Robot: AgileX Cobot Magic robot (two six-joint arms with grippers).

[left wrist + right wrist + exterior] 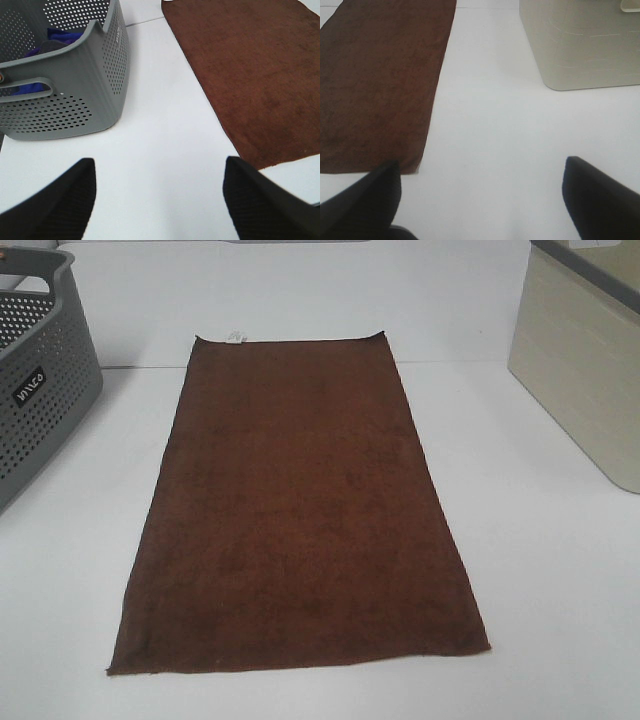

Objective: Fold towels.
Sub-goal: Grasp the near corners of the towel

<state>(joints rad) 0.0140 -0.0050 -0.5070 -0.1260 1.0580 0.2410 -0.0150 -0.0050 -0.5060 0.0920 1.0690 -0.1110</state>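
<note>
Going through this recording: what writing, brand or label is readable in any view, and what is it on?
Dark label on the grey perforated basket: white letters, tilted, perhaps "inaco"; too blurred to be sure.
White tag on the far short edge of the towel: too small to read.
Beige bin: no writing visible in any view.
</note>
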